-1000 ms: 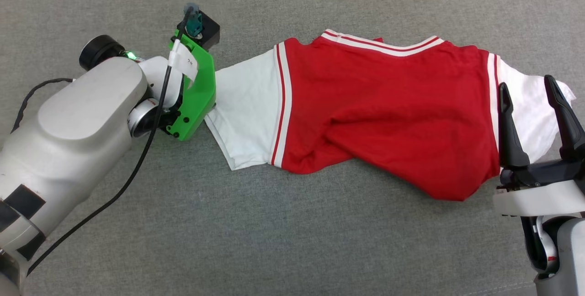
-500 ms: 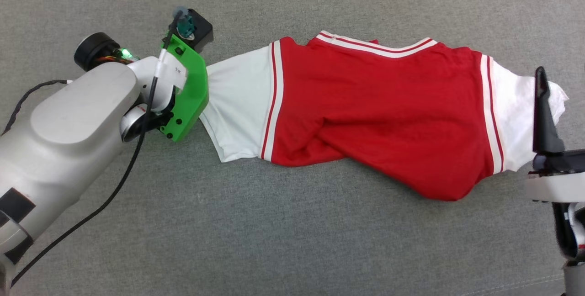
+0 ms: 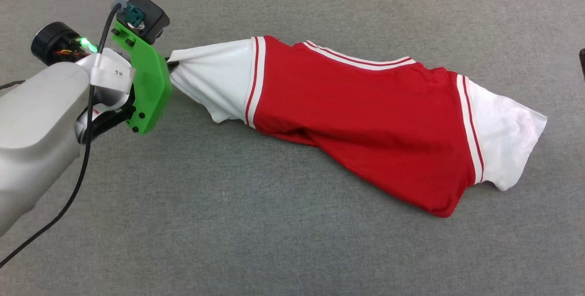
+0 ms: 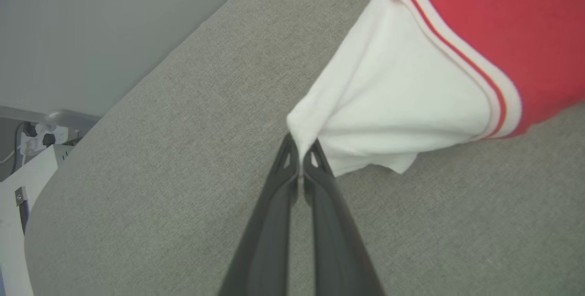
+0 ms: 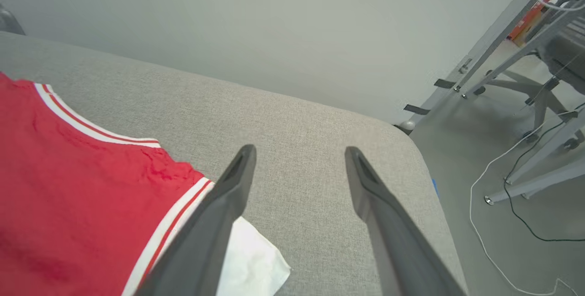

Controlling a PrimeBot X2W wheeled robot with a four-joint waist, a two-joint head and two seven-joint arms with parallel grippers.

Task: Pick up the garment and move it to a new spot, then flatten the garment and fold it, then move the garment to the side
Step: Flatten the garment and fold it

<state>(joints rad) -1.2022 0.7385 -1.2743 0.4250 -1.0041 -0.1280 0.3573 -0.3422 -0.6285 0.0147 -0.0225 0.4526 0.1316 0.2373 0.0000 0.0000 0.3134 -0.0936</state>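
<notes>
Garment [image 3: 365, 118]: red jersey with white sleeves and striped trim. I see it stretched across the grey cloth surface [image 3: 256, 241], plain red face up, with one sleeve end pulled to a point on my left. Left gripper [image 4: 300, 147]: fingers clamped together on the bunched tip of that white sleeve. Right gripper [image 5: 299, 150]: fingers spread wide with nothing between them, over the surface near the other sleeve. It does not touch the surface.

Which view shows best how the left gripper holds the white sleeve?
The left wrist view: the left gripper is shut on the white sleeve of the garment. In the head view a green bracket nearly hides the fingers. The right wrist view shows the other sleeve.
</notes>
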